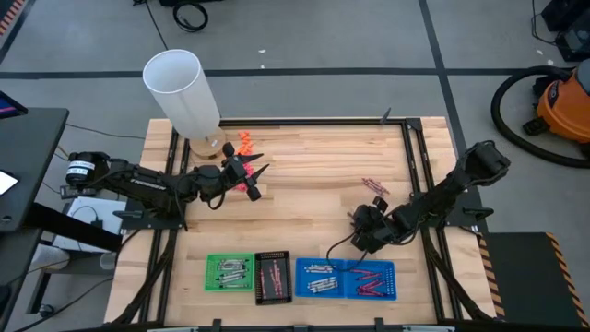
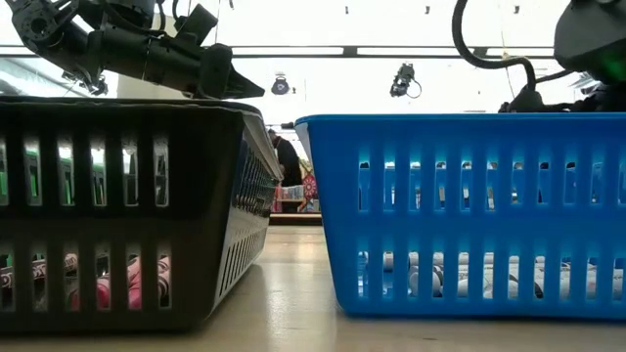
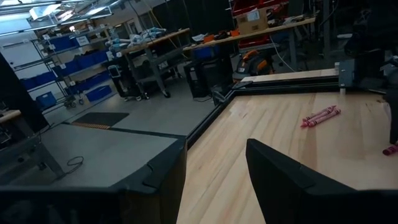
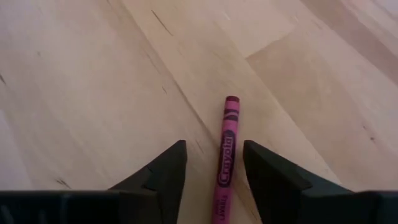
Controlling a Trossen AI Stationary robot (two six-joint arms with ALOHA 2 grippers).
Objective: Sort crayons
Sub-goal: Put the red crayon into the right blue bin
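A magenta crayon lies flat on the wooden table, pointing away from the wrist. My right gripper is open, tilted down, with one finger on each side of that crayon; I see a gap on both sides. In the high view this gripper is just beyond the blue tray and hides the crayon. A small bunch of magenta crayons lies mid-table. My left gripper is open and level above the table at far left, holding nothing.
Along the near edge stand a green tray, a black tray and the blue tray, each with crayons inside. A tall white cylinder stands at far left, with small orange lumps and a pink lump beside the left gripper.
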